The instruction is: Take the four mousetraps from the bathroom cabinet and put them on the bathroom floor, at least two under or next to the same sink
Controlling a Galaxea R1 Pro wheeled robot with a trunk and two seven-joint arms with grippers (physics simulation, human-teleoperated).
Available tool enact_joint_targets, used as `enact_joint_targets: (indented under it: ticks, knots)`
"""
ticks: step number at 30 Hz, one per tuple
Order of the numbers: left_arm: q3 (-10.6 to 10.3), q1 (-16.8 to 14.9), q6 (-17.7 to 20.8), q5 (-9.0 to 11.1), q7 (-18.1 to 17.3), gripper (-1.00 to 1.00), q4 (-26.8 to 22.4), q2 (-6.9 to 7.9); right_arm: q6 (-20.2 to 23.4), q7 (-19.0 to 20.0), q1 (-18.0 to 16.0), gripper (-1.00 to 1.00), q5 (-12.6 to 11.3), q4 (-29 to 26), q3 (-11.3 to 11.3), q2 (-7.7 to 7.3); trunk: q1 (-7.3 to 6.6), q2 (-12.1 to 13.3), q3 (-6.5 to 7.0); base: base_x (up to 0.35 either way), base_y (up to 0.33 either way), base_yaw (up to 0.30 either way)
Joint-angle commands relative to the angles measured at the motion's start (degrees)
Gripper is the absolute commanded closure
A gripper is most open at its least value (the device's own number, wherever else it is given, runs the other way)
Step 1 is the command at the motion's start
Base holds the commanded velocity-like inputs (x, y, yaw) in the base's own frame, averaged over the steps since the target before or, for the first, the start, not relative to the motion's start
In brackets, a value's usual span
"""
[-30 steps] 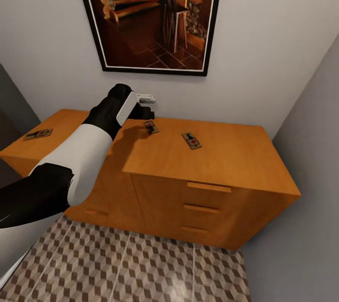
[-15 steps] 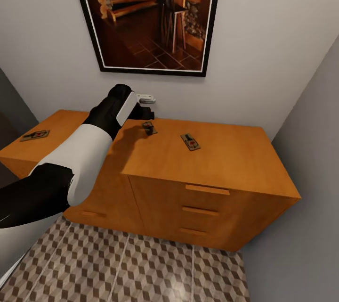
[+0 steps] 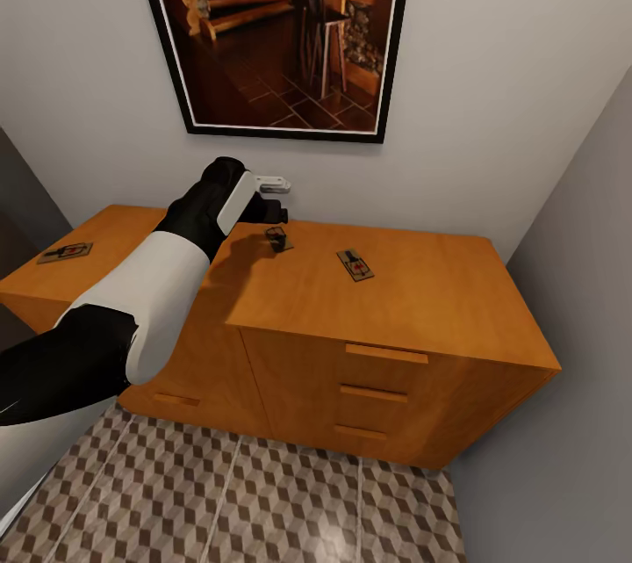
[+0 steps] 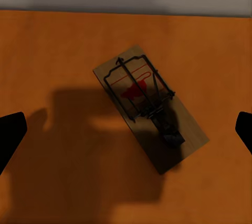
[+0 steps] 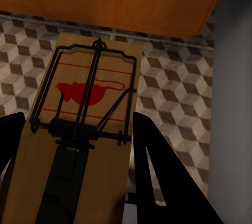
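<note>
The left arm [image 3: 189, 247] is reaching over the wooden cabinet [image 3: 421, 299], its gripper [image 3: 274, 225] hanging just above a mousetrap [image 3: 279, 239]. A second mousetrap [image 3: 355, 264] is lying to the right, a third [image 3: 65, 253] far left, beneath a framed picture [image 3: 272, 27].

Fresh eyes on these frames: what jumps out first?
The big framed staircase picture on the wall above the orange cabinet. Next, the left hand hovering open over a mousetrap on the cabinet top, two more traps lying nearby. Then the right hand, clamped on another mousetrap above the patterned floor.
</note>
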Motion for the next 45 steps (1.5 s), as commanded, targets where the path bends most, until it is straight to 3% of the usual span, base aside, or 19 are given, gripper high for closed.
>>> enact_joint_targets:
  ticks: [1, 45]
  knots:
    - [-0.2, 0.0, 0.2, 0.6, 0.5, -1.0, 0.0, 0.03, -0.1, 0.3, 0.0, 1.0, 0.3, 0.0, -0.5, 0.01, 0.0, 0.0, -0.05, 0.0, 0.0, 0.0]
    - [-0.3, 0.0, 0.2, 0.6, 0.5, -1.0, 0.0, 0.03, -0.1, 0.3, 0.0, 1.0, 0.3, 0.0, -0.5, 0.03, 0.0, 0.0, -0.07, 0.035, 0.0, 0.0]
